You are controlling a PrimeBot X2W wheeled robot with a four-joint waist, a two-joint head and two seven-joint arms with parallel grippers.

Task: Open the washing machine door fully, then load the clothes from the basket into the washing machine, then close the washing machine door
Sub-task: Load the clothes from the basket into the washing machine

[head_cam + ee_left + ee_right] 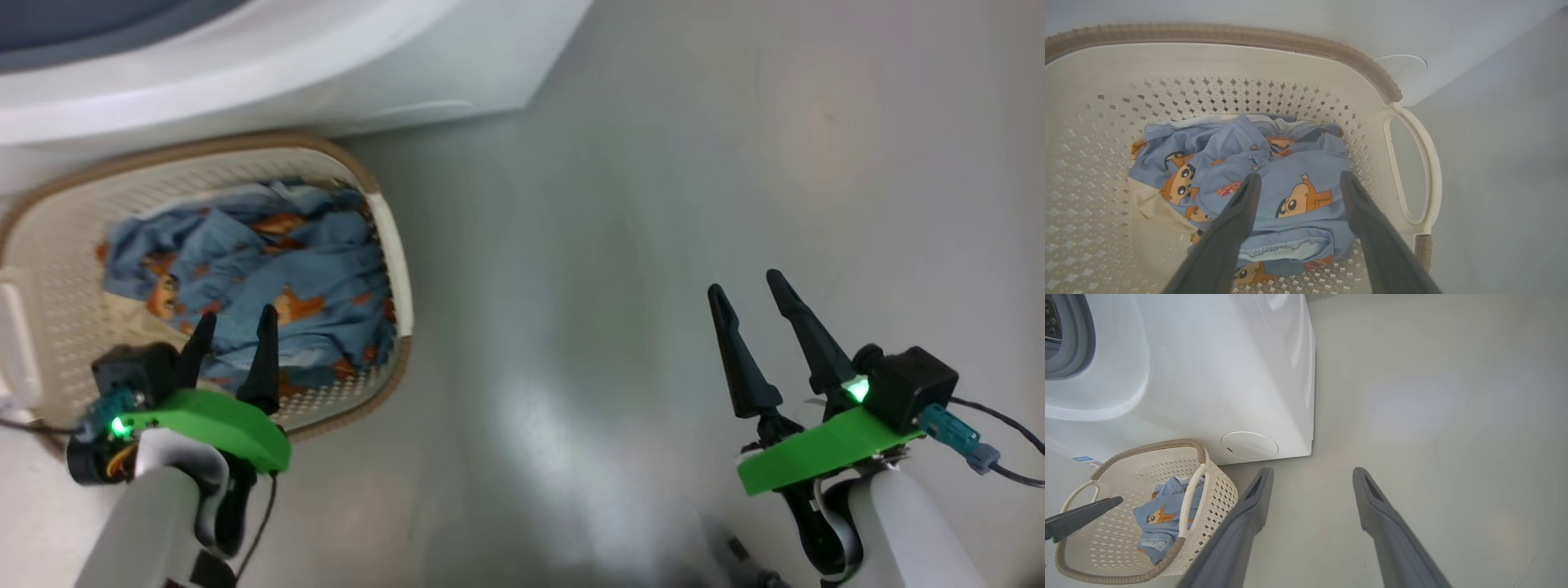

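The cream perforated basket (390,245) with its brown rim stands on the floor against the white washing machine (245,73). Inside it lie the light blue clothes (269,269) printed with orange cartoon animals, with a cream cloth at their edge (1145,202). My left gripper (235,320) hangs open well above the near side of the pile, with nothing between its fingers (1237,216). Off to the right, my right gripper (747,292) stands open over bare floor with nothing between its fingers. The washing machine door is out of view; the grey seal (1073,343) of the opening shows.
The washer's lower front carries a round filter cover (1249,445) just behind the basket (1216,494). Pale grey floor (694,163) stretches to the right of the machine and basket. A basket handle (1412,171) faces that open floor.
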